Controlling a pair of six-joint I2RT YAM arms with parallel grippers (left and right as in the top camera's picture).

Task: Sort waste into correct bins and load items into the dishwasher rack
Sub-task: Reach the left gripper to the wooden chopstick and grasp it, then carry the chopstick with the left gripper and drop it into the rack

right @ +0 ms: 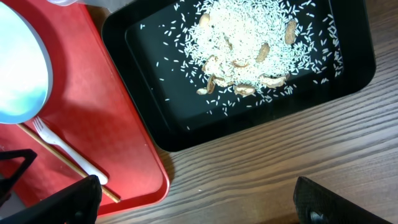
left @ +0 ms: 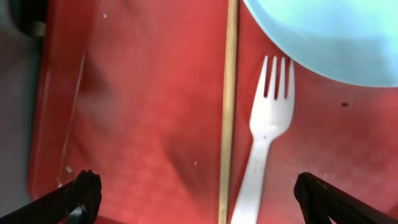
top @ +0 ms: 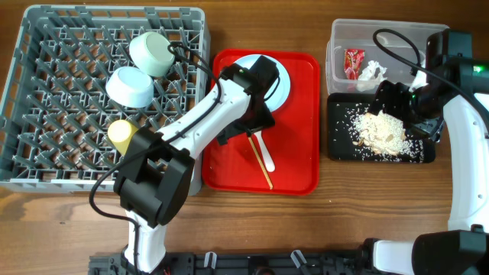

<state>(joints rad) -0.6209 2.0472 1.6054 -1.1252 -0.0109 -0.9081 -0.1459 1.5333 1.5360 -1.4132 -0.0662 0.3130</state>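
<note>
Your left gripper [left: 199, 193] hangs spread wide and empty over the white fork [left: 264, 143]; close now and you may pinch the wooden stick [left: 230, 93] beside it.

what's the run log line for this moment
left gripper: open over white plastic fork, red serving tray | right gripper: open by shallow black rectangular tray | grey plastic dishwasher rack: two blue-green bowls, yellow cup

Overhead: looking straight down over whole worktop [top: 359, 218]. Left wrist: facing down, close on red tray [left: 143, 93], fork [left: 268, 124]. Right wrist: farther off, sharing both, adding black tray [right: 146, 121].
</note>
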